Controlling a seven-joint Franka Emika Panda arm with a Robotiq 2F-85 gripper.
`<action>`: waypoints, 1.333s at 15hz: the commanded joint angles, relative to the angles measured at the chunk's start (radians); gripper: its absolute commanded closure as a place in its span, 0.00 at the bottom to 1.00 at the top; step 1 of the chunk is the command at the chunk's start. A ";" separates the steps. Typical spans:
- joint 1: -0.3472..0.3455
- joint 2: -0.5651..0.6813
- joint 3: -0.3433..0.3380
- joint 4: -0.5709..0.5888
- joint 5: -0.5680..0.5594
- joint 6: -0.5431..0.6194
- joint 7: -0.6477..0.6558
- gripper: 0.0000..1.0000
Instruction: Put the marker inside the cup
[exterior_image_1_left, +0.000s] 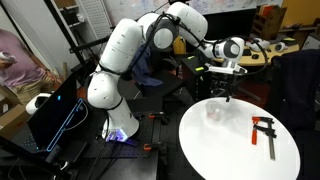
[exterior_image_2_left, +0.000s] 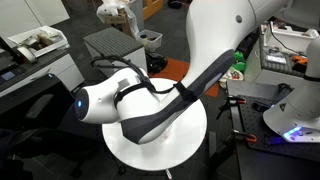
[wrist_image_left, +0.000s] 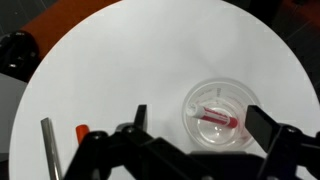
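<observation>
Cup (wrist_image_left: 193, 101) (marker (wrist_image_left: 217, 119) lying inside) sits well clear of the round white table (wrist_image_left: 120, 60) rim; gripper (wrist_image_left: 200, 126) above, fingers wide, empty; bar clamp (exterior_image_1_left: 264, 133) near edge.

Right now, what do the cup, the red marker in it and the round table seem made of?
Cup: probably clear glossy plastic; the table shows through it.
Marker: likely smooth red plastic, with a faint sheen.
Table: white, matte, even; laminate or paint, unclear.
</observation>
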 joint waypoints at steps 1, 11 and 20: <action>-0.033 -0.129 -0.004 -0.134 0.049 0.145 0.093 0.00; -0.078 -0.292 -0.092 -0.391 0.081 0.685 0.367 0.00; -0.052 -0.290 -0.192 -0.486 0.087 1.024 0.459 0.00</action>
